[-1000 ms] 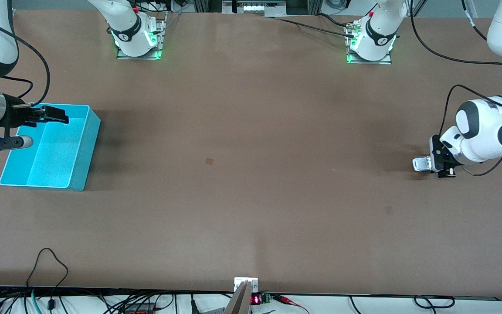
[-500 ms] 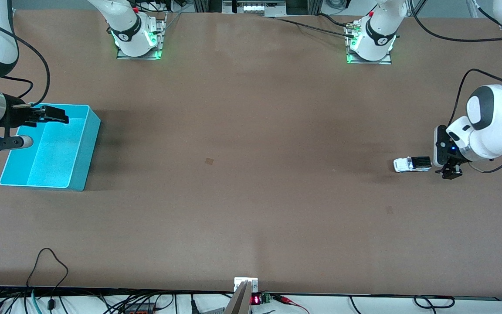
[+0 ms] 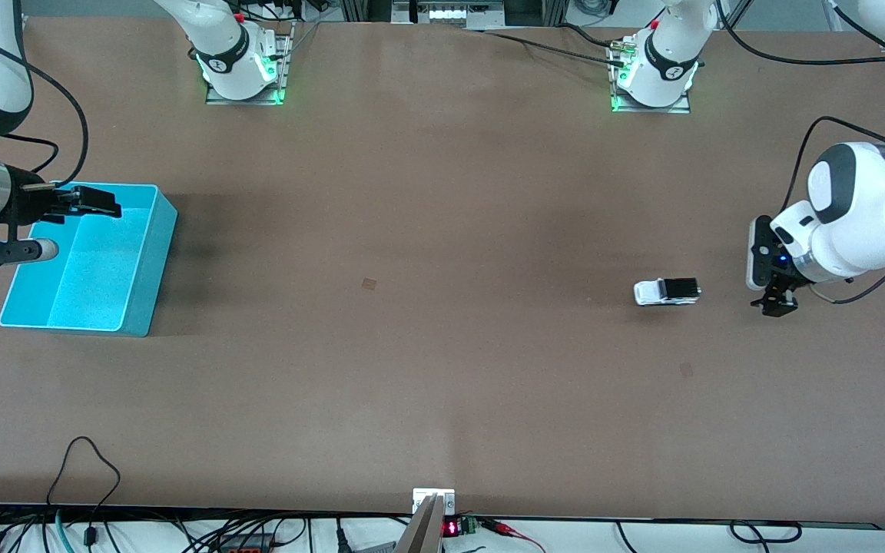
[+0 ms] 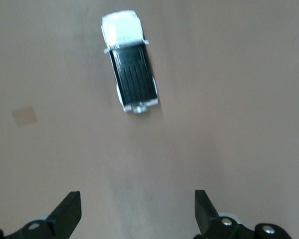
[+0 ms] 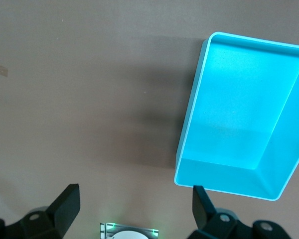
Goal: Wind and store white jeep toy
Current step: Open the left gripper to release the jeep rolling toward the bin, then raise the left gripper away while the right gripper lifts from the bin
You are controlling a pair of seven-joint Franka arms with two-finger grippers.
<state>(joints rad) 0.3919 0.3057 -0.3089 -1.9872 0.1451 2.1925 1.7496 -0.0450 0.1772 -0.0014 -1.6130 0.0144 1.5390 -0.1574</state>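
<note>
The white jeep toy [image 3: 667,292] [image 4: 129,84], white with a black ribbed roof, stands on its wheels on the brown table, its white hood pointing toward the right arm's end. My left gripper [image 3: 764,286] [image 4: 137,211] is just off the jeep's tail toward the left arm's end. It is open, holds nothing, and a clear gap lies between it and the jeep. The teal bin [image 3: 164,230] [image 5: 189,124] sits at the right arm's end with nothing visible in it. Over the bin's edge my right gripper [image 3: 74,225] [image 5: 134,206] waits, open and holding nothing.
Two small tan patches mark the tabletop, one mid-table [image 3: 369,283] and one nearer the front camera than the jeep [image 3: 686,369]. The arm bases [image 3: 243,69] [image 3: 654,77] stand along the table's robot edge. Cables hang off the edge nearest the front camera.
My left gripper opened and let go of the jeep. The jeep has rolled away from it along the table toward the bin's end. The right arm has not moved.
</note>
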